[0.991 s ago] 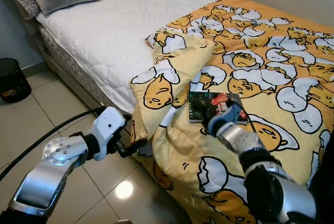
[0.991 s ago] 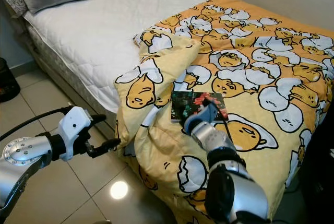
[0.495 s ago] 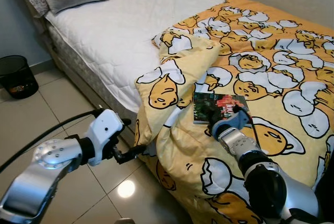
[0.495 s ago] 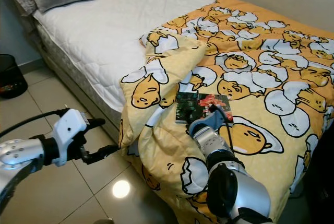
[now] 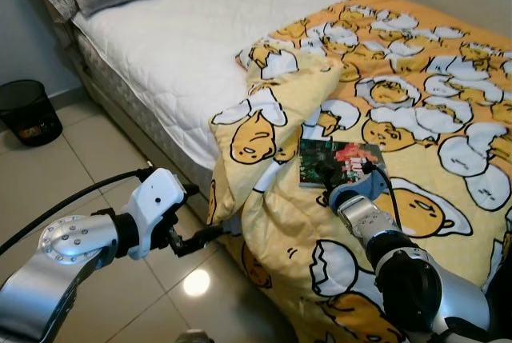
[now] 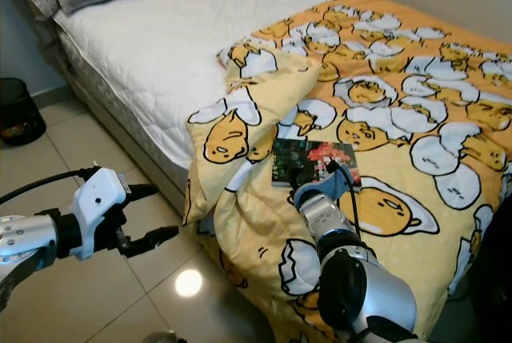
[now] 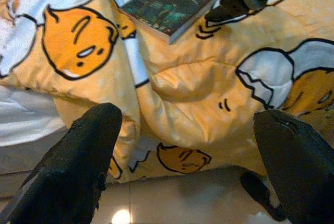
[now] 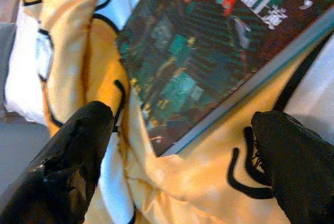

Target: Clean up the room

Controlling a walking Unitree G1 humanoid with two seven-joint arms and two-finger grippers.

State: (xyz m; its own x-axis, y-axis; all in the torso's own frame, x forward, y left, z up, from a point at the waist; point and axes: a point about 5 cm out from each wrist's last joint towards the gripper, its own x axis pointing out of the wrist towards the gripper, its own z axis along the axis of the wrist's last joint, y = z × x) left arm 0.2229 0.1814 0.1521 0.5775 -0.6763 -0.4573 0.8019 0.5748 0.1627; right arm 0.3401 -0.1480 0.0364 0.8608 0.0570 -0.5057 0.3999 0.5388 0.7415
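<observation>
**Right gripper closes in on the book**

The left gripper (image 6: 144,215) hangs open over the floor, now drawn back from the duvet (image 5: 416,119). Farther in, the right gripper (image 8: 177,145), fingers spread, has edged up to the book (image 5: 336,164) lying on the duvet; the grasp looks next.

Dark-cover book (image 5: 336,164), closed, flat on yellow duvet (image 5: 416,111).

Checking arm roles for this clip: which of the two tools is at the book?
The right tool, fingers open at the book on the yellow duvet; the left tool hangs over the floor beside the bed.
</observation>
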